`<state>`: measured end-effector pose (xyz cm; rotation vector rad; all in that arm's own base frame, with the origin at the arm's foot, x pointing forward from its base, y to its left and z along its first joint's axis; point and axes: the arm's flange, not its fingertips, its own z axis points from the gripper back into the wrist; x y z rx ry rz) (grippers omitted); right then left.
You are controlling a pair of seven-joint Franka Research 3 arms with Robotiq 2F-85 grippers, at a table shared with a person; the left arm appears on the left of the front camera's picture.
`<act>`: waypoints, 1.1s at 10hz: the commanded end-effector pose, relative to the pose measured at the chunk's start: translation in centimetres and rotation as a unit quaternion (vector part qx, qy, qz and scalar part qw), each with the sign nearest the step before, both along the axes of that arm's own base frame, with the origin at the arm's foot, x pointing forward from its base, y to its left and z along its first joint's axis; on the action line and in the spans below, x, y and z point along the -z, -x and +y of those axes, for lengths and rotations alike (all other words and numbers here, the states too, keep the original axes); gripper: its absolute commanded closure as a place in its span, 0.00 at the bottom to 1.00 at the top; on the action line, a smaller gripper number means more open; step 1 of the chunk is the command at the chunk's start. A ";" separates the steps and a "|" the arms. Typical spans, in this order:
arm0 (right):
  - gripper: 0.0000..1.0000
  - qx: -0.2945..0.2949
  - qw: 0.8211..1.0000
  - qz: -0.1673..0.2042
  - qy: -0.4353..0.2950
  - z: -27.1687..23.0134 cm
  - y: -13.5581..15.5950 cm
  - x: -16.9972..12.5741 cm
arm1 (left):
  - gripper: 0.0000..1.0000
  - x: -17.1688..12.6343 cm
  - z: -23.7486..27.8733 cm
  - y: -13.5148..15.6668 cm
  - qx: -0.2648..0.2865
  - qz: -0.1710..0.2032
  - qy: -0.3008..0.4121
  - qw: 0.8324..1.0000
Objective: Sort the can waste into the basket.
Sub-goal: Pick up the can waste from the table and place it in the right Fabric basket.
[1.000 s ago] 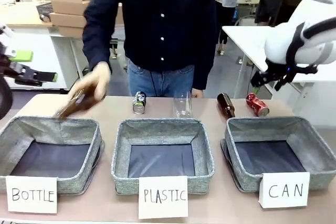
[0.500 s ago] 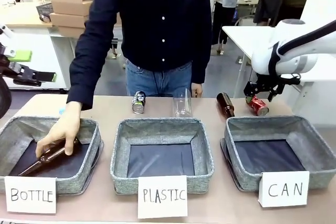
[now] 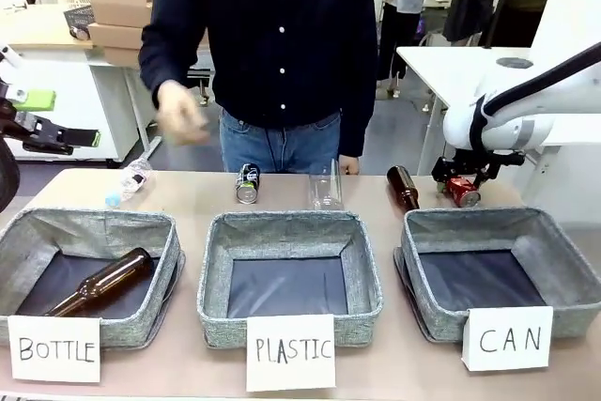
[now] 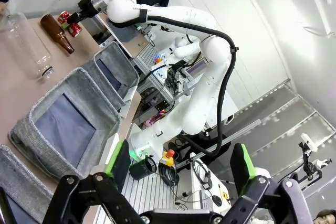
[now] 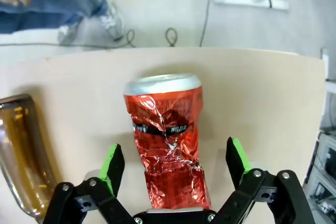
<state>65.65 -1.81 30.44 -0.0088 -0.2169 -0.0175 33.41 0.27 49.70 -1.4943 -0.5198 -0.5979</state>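
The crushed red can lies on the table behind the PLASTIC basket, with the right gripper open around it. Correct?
Not quite: the crushed red can lies behind the CAN basket instead, as the front view shows. The rest holds: it is on the table with the right gripper open around it.

1. The left gripper has its fingers spread wide, with nothing between them.
2. On the table lie a clear bottle, a brown bottle and a red can.
3. The right gripper is at the red can.
4. A grey basket stands near.
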 end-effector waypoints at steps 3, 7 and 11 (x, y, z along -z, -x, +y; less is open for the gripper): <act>0.00 -0.018 1.000 -0.008 -0.018 -0.2 -0.3 -0.6 | 0.00 -0.2 -0.3 -0.1 0.000 -0.012 0.011 1.000; 0.65 -0.026 0.999 -0.014 -0.019 0.0 -0.2 -0.6 | 0.00 -0.2 -0.3 -0.1 0.000 -0.012 0.011 1.000; 1.00 -0.032 0.999 -0.011 -0.022 0.3 -0.1 -0.4 | 0.00 -0.2 -0.3 -0.1 0.000 -0.012 0.011 1.000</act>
